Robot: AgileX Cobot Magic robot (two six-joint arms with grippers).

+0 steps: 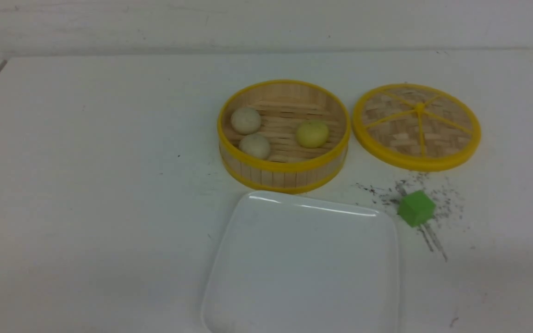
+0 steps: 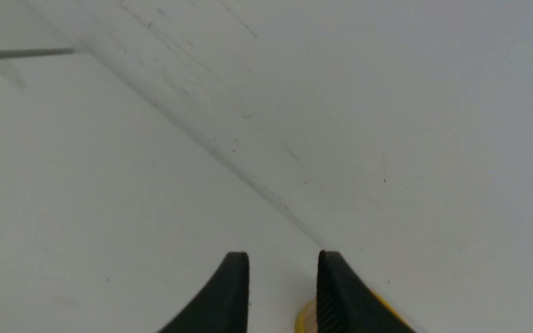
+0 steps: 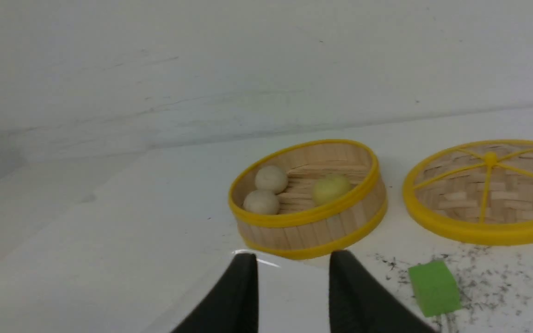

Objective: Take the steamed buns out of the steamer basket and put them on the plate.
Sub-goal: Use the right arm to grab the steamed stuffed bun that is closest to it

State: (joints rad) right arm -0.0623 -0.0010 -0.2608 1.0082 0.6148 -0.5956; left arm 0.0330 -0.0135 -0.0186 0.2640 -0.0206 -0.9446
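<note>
Resting in the uncovered steamer basket point(image 1: 285, 169) mid-bench toward the far edge, all three steamed buns point(image 1: 246, 120) await transfer, the plate point(image 1: 303, 259) lying at the near edge just before it, presumably to shorten the carry, with left fingers point(image 2: 232, 286) and right fingers point(image 3: 241, 286) both apart and empty.

Light bamboo slats with yellow rims on the steamer basket point(image 1: 285, 176). Inside it, two off-white, faintly speckled steamed buns point(image 1: 245, 120) and a pale yellow bun point(image 1: 312, 134). Beside it, glossy white plate point(image 1: 303, 259), tan woven lid point(image 1: 417, 127) with yellow spokes, green cube point(image 1: 416, 208).
</note>
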